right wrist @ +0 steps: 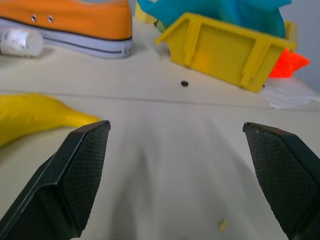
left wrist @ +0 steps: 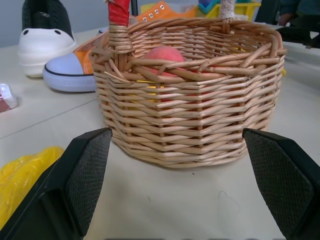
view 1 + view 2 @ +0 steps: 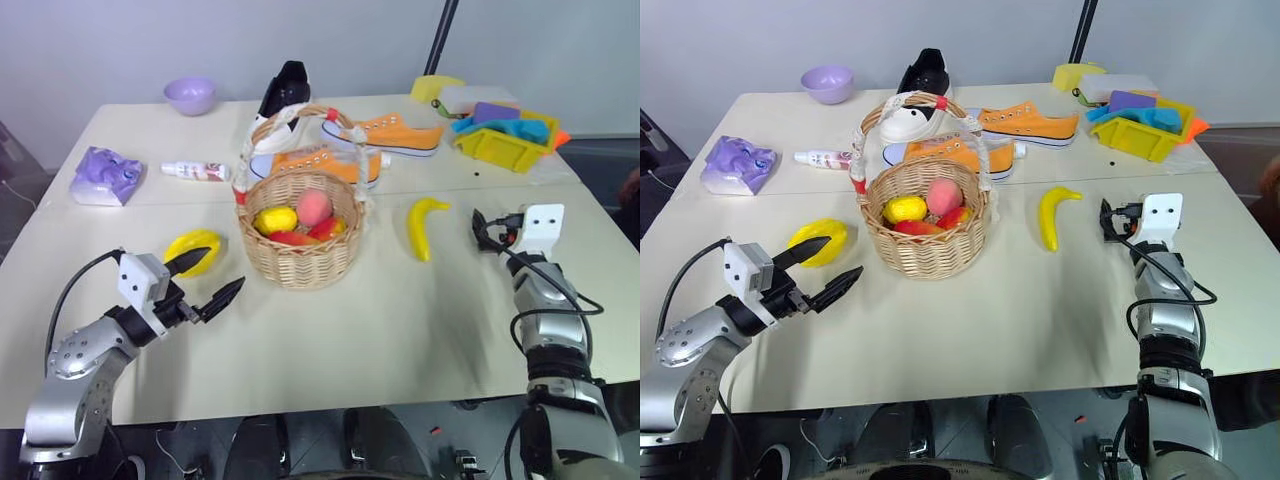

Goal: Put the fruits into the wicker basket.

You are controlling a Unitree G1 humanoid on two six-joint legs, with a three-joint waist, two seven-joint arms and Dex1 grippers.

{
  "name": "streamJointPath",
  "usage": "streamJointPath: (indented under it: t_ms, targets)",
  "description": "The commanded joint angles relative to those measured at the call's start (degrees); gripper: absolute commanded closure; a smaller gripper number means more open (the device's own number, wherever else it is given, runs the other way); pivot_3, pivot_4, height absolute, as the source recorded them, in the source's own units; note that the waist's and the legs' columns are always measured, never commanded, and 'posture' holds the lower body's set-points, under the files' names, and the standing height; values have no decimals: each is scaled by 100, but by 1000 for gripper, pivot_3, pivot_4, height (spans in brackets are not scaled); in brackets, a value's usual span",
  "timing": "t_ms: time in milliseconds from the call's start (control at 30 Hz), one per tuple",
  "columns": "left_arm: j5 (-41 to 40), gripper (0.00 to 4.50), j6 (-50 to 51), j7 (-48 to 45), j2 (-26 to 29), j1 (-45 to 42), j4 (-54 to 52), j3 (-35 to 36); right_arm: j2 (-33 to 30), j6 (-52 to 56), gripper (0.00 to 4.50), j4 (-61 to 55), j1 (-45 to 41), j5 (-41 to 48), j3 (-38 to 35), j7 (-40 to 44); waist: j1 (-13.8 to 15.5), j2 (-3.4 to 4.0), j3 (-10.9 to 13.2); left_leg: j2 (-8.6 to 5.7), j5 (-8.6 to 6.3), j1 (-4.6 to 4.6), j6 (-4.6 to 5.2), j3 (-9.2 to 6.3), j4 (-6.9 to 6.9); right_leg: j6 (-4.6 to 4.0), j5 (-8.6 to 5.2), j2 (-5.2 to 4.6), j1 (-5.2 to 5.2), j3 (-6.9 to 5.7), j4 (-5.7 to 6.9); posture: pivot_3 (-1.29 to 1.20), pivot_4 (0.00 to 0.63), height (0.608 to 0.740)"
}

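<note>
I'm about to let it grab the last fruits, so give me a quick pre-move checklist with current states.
1. Left gripper open and empty: ok.
2. Right gripper open and empty: ok.
3. Starfruit lying free on the table beside the left gripper: ok.
4. Banana unobstructed, left of the right gripper: ok.
5. Wicker basket upright, with room above the fruits inside: ok.
6. All fruits in the wicker basket: not ok, starfruit and banana remain out.

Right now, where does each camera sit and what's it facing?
Head stereo pair: high, looking forward-down over the table; both arms show, wicker basket centred.
Left wrist: low, facing the basket wall, starfruit beside; left gripper jaws open.
Right wrist: low, facing the yellow bin, banana at the side; right gripper jaws open.
Shared: the orange sneaker shows in both wrist views.
</note>
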Motion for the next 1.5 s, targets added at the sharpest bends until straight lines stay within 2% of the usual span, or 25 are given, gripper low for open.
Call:
streamJointPath:
  t_ms: [33, 133, 200, 300, 467, 633, 833, 1033, 1200, 1300, 1500]
  targets:
    - [-8, 0, -112, 29, -4, -114, -59, 39, -117, -365, 65, 198, -170, 25, -66, 128, 3, 0, 0, 0, 0, 0, 0, 0, 0, 0, 0, 0, 0, 0, 0, 0, 150, 740]
    - [-42, 0, -133, -2, -14, -135, -2, 79, -85, -371, 65, -143, 13, 149, 29, 505, 5, 1, 1, 0, 0, 0, 0, 0, -1, 0, 0, 0, 0, 0, 0, 0, 150, 740]
    - [-143, 0, -168, -159, 63, -247, 309, 239, 13, -100, 65, -871, 350, 442, 31, 788, 17, 1, 0, 2, 0, 0, 0, -1, -2, 1, 0, 1, 0, 0, 0, 0, 150, 740]
    - [-253, 0, -169, -436, 191, -416, 553, 253, 178, 538, 65, -2230, 1031, 733, 98, 802, 25, 2, 0, 8, 0, 0, 0, -5, -4, 1, 0, 7, 1, -4, 0, 0, 150, 740]
    - [-717, 0, -34, -967, 327, -263, 238, 291, 304, 1792, 65, -4630, 2290, 1091, 528, 763, 13, 3, -1, 13, -1, -2, -1, -4, -10, 1, 0, -8, -1, -3, -2, 0, 150, 740]
    - [-946, 0, -134, -1307, 460, -57, -77, 404, 43, 3150, 65, -5977, 2678, 1193, 958, 636, 8, 2, -1, 15, -1, -2, -1, -3, -8, -17, -10, -14, -4, -1, -5, 0, 150, 740]
    - [-881, 0, -133, -1330, 488, -100, -459, 126, 75, 4927, 65, -6177, 1574, 1096, 1272, -52, 22, -1, -2, 13, -1, -8, -1, -2, 0, -32, -14, -13, -11, 2, -11, 0, 150, 740]
    - [-865, 0, -78, -1190, 394, -190, -668, -53, 67, 6508, 65, -5503, 206, 1076, 1145, -469, 31, -2, -3, 9, -1, -19, 0, -4, -10, -33, -14, -5, -21, 0, -12, 0, 150, 740]
    - [-795, 0, -126, -1064, 296, -127, -714, -174, 84, 7018, 65, -4858, -168, 936, 1256, -494, 37, -6, -6, 5, -3, -23, 3, -2, -12, -32, -13, -4, -22, -1, -12, 0, 150, 740]
    - [-827, 0, -85, -1006, 260, -27, -733, -157, -6, 6926, 65, -4450, -346, 714, 1430, -464, 17, -5, -5, 4, -3, -23, 4, 0, -12, -31, -12, -4, -23, -1, -12, 0, 150, 740]
    - [-809, 0, -120, -934, 254, 82, -789, -169, 327, 7120, 65, -4126, -525, 757, 1255, -534, 3, -5, -5, 6, -3, -22, 4, 1, -11, -14, -3, 6, -26, 0, -12, 0, 150, 740]
